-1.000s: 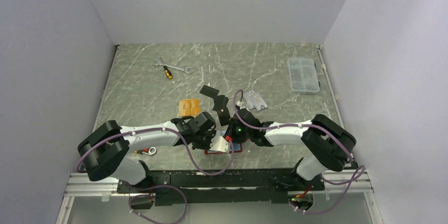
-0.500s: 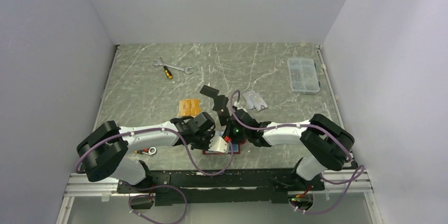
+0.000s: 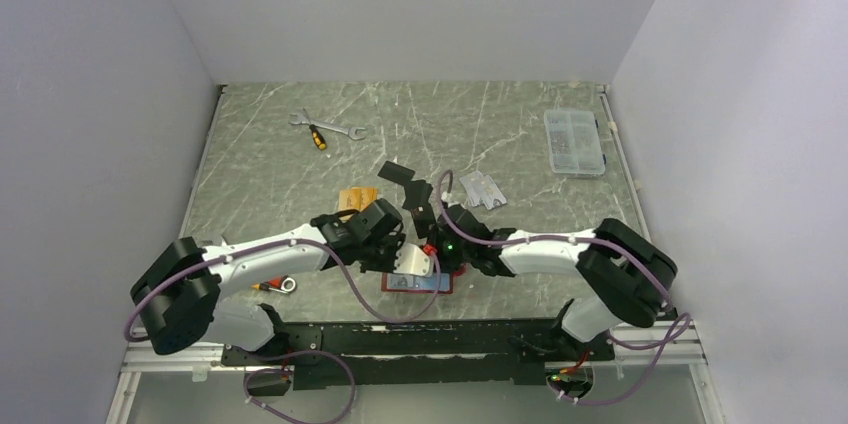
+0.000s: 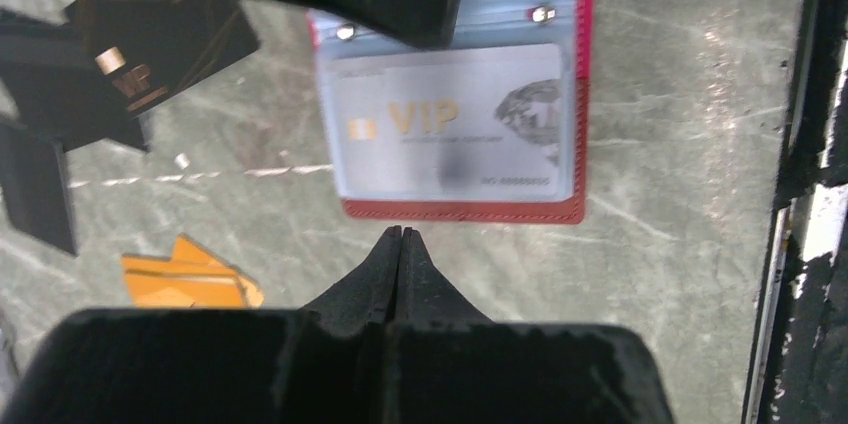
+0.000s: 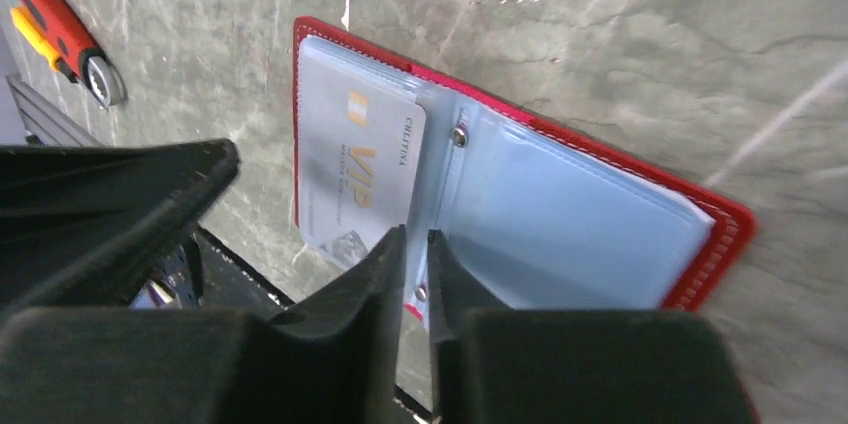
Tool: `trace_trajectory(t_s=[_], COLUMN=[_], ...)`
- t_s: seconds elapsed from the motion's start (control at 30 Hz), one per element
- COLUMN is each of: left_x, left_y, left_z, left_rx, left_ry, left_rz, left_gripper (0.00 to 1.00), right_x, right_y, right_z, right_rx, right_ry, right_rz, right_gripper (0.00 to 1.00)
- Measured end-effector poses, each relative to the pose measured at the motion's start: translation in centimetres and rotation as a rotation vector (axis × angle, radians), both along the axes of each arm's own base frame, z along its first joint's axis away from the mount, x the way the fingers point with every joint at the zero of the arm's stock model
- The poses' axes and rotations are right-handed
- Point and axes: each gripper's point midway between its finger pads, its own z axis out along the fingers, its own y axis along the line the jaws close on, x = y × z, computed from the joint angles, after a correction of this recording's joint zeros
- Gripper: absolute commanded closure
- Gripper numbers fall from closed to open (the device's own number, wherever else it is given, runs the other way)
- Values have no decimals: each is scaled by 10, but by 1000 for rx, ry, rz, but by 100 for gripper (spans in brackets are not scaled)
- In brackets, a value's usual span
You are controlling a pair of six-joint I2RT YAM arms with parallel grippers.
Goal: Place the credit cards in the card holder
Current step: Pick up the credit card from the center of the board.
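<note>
The card holder point(image 3: 418, 282) is lying open and flat on the table point(image 3: 260, 174), close to the near edge and between the two arms. Its clear sleeves are facing up, and one silver-grey VIP card point(image 4: 450, 119) is already sitting in the left-hand sleeve.

The remaining credit cards are lying farther out. The orange ones point(image 3: 357, 202) are to the far left of the holder, the black ones point(image 3: 405, 184) straight beyond it, and the silver-grey ones point(image 3: 482, 189) to the far right.

These cards are looking light, stiff and slick, and they are lying flush on the stone-patterned top. A pinch on a short edge, probably after tipping or sliding one card off its stack, is likely to work best. The holder itself is looking soft and floppy, with thin sleeves that are likely to buckle, so it probably needs pinning by its red border or its spine while a card goes in.

The left end effector point(image 4: 400, 234) is clenched and empty, hovering just left of the holder's red edge. The right end effector point(image 5: 415, 236) is hanging over the spine between the two sleeves. Its fingers are parted by a narrow slit, and nothing is showing between them.

A red-and-yellow-handled tool point(image 5: 60, 34) is lying just left of the holder. A screwdriver point(image 3: 316, 136) and a wrench point(image 3: 335, 127) are resting far left. A clear compartment box point(image 3: 574, 141) is sitting far right, well apart. Both wrists are crowding over the holder, so each arm is standing in the other's way.
</note>
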Motion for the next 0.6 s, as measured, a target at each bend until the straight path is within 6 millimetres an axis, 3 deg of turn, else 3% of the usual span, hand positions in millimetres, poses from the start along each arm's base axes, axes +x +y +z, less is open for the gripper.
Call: trace_trajectory(t_s=[0.07, 0.17, 0.3, 0.37, 0.43, 0.47, 0.5, 0.6], left_x=[7, 24, 54, 68, 82, 88, 92, 113], left_y=[3, 12, 27, 37, 49, 56, 61, 83], left_z=[10, 28, 55, 65, 74, 78, 81, 102], left_rx=[-5, -11, -5, 7, 27, 38, 46, 51], left_ry=[-15, -57, -134, -172, -208, -221, -231, -247], left_rz=[24, 88, 188, 236, 288, 314, 336, 447], left_gripper=[93, 89, 81, 80, 95, 23, 3, 1], right_x=[5, 25, 50, 61, 71, 76, 81, 96], right_y=[-7, -22, -45, -56, -69, -77, -83, -106], right_z=[8, 37, 72, 82, 85, 85, 85, 83], right_rx=[1, 34, 51, 51, 51, 48, 46, 50], right_ry=[-14, -75, -157, -184, -192, -187, -181, -156], right_rz=[-11, -60, -116, -141, -168, -192, -211, -280], right_gripper=[64, 42, 2, 0, 0, 0, 0, 0])
